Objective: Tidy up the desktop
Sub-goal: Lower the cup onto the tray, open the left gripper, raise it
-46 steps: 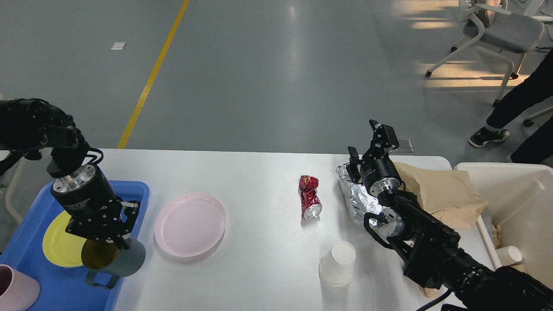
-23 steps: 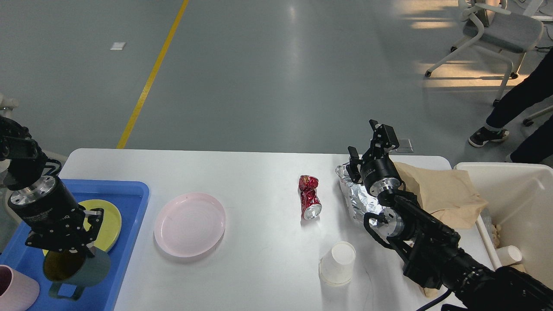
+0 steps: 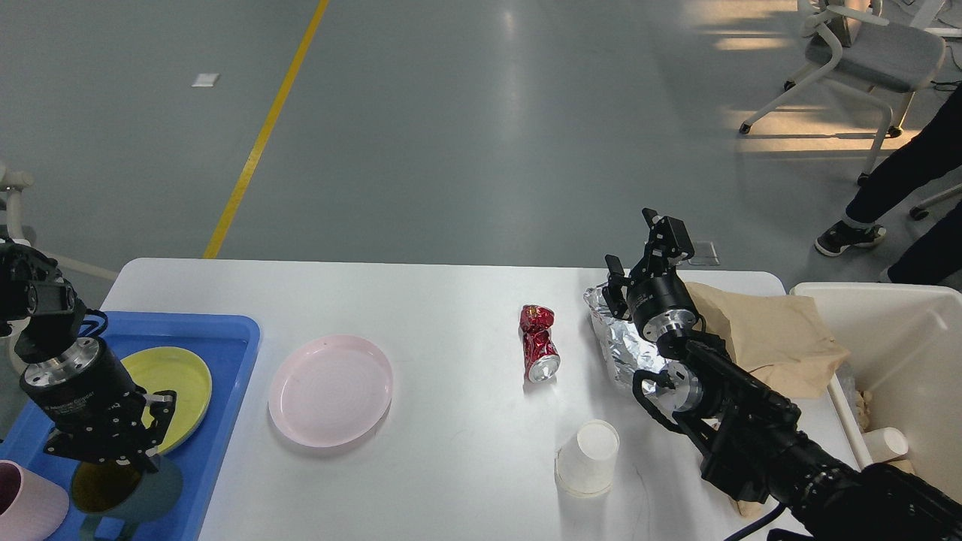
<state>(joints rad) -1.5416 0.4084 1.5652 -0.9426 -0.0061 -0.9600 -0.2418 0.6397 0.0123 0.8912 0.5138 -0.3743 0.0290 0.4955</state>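
Note:
The white desktop (image 3: 443,300) holds a pink plate (image 3: 331,389), a crushed red can (image 3: 539,343), a white paper cup (image 3: 588,457) standing upside down, crumpled foil (image 3: 621,347) and a brown paper bag (image 3: 766,338). My left gripper (image 3: 113,460) is shut on the rim of a grey-green mug (image 3: 128,492) and holds it low over the near part of the blue tray (image 3: 225,361). My right gripper (image 3: 630,242) is open and empty, pointing level, above the far edge of the foil.
In the tray lie a yellow plate (image 3: 171,392) and a pink cup (image 3: 26,511). A cream bin (image 3: 894,353) with a paper cup (image 3: 887,443) in it stands off the table's right end. A chair (image 3: 864,60) and a person's legs (image 3: 894,188) are behind it.
My left gripper has carried the mug left from the tray's right edge and lowered it into the tray beside the pink cup. The right arm has not moved.

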